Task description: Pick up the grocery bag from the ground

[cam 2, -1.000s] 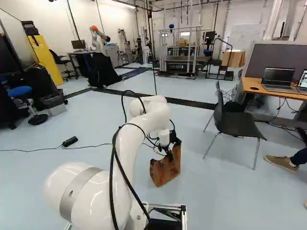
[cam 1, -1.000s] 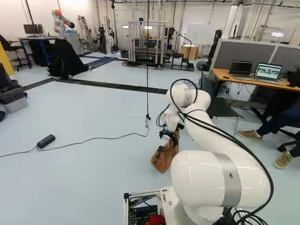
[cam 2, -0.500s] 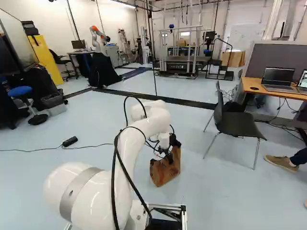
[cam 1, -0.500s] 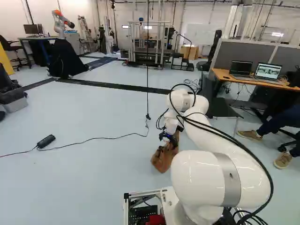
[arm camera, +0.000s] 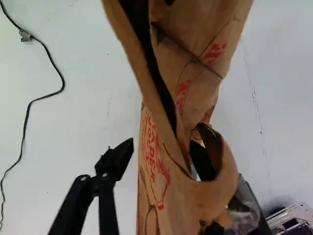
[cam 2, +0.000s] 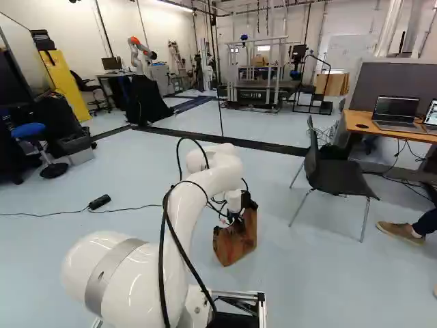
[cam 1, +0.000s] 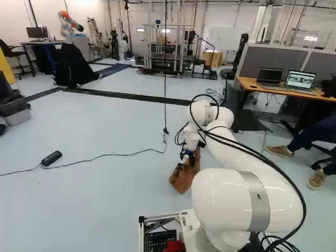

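In the right base view, the grocery bag (cam 2: 237, 239) sits on the floor (cam 2: 157, 171) just below centre, with a chair (cam 2: 338, 179) to its right. A surface (cam 2: 354, 119) at upper right carries two laptops (cam 2: 396, 109); a cable box (cam 2: 100, 201) lies on the floor at middle left.

Tool (cam 1: 187, 161) is standing with its fingers spread wide, brown paper grocery bag (arm camera: 178, 200) running between them and extending ahead. One black finger (arm camera: 115, 164) is standing just beside the bag, not touching; the other is partly hiding behind the bag's curled paper loop (arm camera: 227, 171), contact unclear. Bag is showing red print and creases, a dark opening running lengthwise. Black cable (arm camera: 25, 117) is curving along pale floor (arm camera: 98, 88), beyond the clear finger. Metal frame (arm camera: 296, 220) is showing beyond the half-hidden finger.
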You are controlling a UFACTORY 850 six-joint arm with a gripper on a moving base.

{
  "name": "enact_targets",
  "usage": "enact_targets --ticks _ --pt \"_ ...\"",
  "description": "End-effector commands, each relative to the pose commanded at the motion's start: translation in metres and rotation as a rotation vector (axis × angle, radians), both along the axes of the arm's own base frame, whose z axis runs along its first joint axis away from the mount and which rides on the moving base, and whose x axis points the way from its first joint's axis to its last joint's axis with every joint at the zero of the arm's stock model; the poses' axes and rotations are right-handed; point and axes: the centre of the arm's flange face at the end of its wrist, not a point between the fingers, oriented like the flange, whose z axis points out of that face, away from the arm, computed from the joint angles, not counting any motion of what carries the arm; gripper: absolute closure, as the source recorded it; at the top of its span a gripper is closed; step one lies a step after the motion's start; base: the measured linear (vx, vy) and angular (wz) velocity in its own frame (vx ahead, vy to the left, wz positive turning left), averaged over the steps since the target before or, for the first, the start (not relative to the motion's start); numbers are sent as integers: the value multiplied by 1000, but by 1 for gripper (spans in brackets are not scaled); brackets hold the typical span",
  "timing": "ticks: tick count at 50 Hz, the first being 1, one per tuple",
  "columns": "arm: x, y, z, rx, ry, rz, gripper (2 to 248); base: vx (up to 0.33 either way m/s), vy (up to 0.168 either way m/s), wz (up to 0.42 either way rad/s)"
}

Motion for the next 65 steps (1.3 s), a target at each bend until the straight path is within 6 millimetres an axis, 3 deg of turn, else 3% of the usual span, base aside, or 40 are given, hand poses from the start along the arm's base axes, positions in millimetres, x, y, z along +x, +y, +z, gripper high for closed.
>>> enact_targets --ticks 1,5,6,10,11,16,17,21,22,43,65 --pt "0 0 0 0 0 0 95 0 0 0" --pt "0 0 0 0 0 0 95 0 0 0" --pt "0 0 0 0 0 0 134 0 0 0" --pt "0 0 0 0 0 0 134 0 0 0" --pt "0 0 0 0 0 0 173 0 0 0" --pt "0 0 0 0 0 0 173 0 0 0" --pt "0 0 0 0 0 0 210 0 0 0" --pt "0 0 0 0 0 0 210 0 0 0" --pt "0 0 0 0 0 0 229 0 0 0" --pt "1 3 27 0 0 5 229 0 0 0" --pt "-5 20 61 3 14 30 229 0 0 0"
